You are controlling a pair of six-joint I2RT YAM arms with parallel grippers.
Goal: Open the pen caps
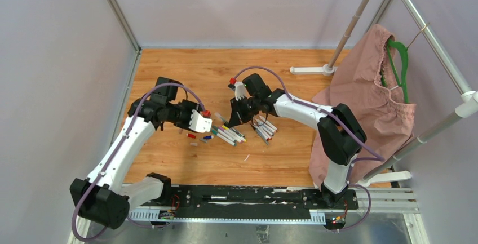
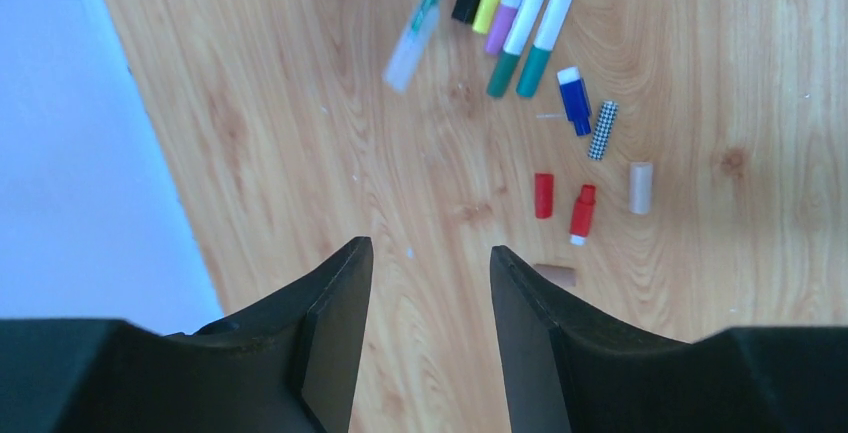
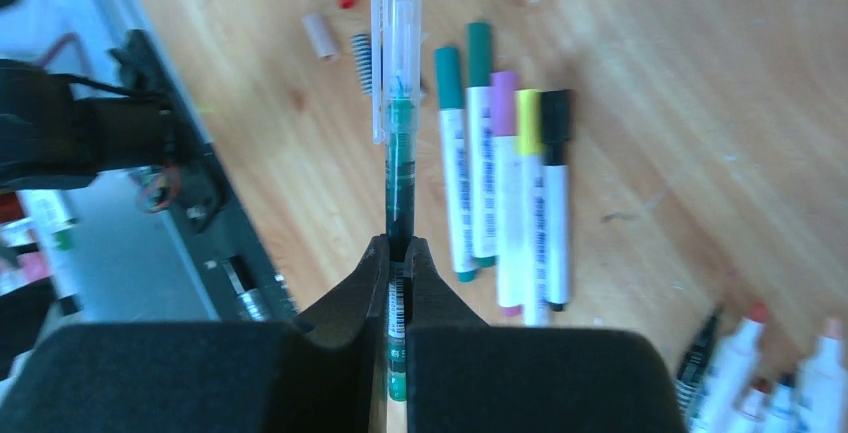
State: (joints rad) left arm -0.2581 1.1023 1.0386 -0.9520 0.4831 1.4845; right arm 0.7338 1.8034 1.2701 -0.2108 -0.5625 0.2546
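Cap (image 3: 400, 53), clear, on right tool's (image 3: 398, 248) pen (image 3: 400, 183): wrist view

Running off top edge, left wrist view: row of markers (image 2: 520, 13), barrels cut short.
Blurring beside them: green pen (image 2: 425, 13).
Hiding partly behind left gripper (image 2: 430, 248) finger: brown piece (image 2: 555, 275).
Showing past right gripper (image 3: 398, 248) pads: green pen's rear end.
Slipping off bottom-right corner, blurring: marker cluster (image 3: 780, 373).
Showing small overhead, colours still plain: loose caps (image 1: 198, 137).

Bright, even light; soft shadows; wrist views blur, perhaps from motion
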